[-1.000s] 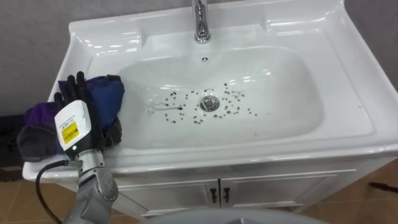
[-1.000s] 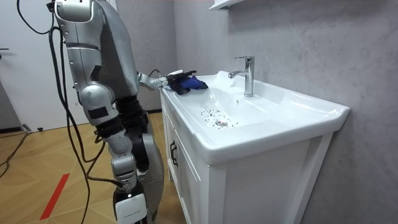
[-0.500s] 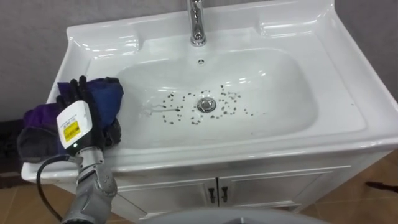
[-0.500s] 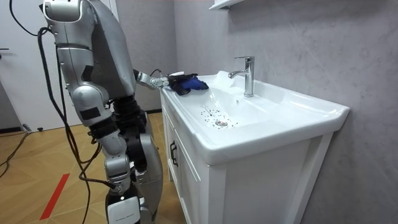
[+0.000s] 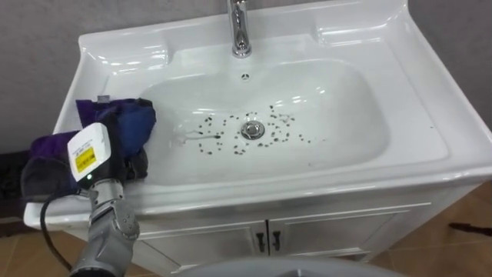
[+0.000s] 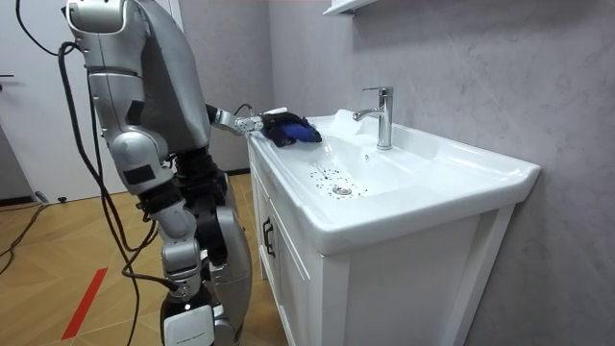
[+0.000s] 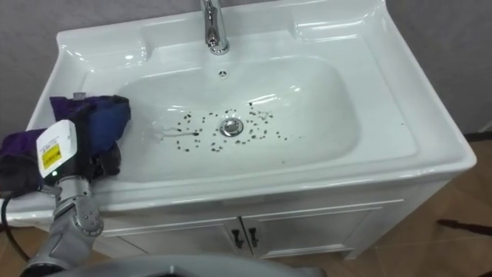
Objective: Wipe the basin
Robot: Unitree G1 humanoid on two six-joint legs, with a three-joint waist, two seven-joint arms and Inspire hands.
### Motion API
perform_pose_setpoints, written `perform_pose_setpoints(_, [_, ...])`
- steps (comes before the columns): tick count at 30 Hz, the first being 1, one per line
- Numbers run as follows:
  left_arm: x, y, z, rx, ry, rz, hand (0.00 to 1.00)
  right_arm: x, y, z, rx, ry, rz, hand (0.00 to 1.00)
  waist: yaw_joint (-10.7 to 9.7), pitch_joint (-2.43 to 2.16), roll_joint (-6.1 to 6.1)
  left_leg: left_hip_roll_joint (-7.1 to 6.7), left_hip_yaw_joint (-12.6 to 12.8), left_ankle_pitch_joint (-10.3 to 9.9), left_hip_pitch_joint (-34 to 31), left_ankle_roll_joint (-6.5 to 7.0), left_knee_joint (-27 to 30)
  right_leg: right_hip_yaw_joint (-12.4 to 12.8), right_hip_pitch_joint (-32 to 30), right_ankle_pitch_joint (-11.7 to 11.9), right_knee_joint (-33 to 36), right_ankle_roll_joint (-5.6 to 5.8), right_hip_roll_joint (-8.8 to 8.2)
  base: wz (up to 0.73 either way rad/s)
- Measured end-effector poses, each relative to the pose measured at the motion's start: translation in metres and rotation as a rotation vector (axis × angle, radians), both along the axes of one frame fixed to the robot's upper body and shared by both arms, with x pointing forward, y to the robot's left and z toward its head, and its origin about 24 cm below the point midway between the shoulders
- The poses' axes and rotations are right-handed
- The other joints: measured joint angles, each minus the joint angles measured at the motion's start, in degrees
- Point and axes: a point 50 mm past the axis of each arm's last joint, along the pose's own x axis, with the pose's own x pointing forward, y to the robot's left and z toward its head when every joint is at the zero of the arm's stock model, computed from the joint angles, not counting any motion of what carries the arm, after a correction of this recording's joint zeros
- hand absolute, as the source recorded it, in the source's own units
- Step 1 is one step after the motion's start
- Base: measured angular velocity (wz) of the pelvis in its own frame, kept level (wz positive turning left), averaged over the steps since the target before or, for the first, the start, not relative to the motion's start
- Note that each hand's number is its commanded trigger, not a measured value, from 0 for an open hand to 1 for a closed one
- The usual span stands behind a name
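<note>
On the basin's left rim: left hand [image 5: 89, 155] sits on a bunched blue-purple cloth [image 5: 132, 123]. Its fingers are lost in the dark folds past the hand's back, so I can't tell whether they're clamped on the cloth or not. The cloth is on the rim beside the bowl, blue end toward it.

Right of the hand: white basin [image 5: 419, 96], with dark specks [image 5: 223, 143] scattered round the drain [image 5: 252, 129]. The chrome faucet [image 5: 240, 31] is beyond and right of the hand, its top cut off in the eye views. Cabinet doors [image 5: 307, 235] are below the front edge.

Room view: robot stands at the front of the vanity on the room view's left, left arm reaching to the cloth. Wooden floor [image 6: 58, 259], grey wall [image 6: 480, 67].
</note>
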Motion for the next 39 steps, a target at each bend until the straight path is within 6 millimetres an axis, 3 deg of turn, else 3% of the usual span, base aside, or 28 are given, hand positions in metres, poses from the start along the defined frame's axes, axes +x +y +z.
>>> perform_pose_setpoints(27, [0.008,0.009,0.006,0.009,-0.042,0.042,1.0,0.001,-0.001,0.001,-0.041,-0.008,-0.046,0.0,-0.1,-0.06,-0.11,0.02,0.25,0.0,0.72,0.0,-0.11,0.42,0.45,0.03,0.04,-0.03,0.04,0.0])
perform_pose_setpoints(39, [0.016,0.008,0.008,-0.051,-0.048,0.065,1.0,0.02,0.0,0.0,-0.043,-0.098,-0.002,0.0,0.0,0.04,0.07,0.02,-0.13,-0.01,0.04,0.0,0.0,-0.04,0.17,0.07,-0.04,0.01,0.02,0.02])
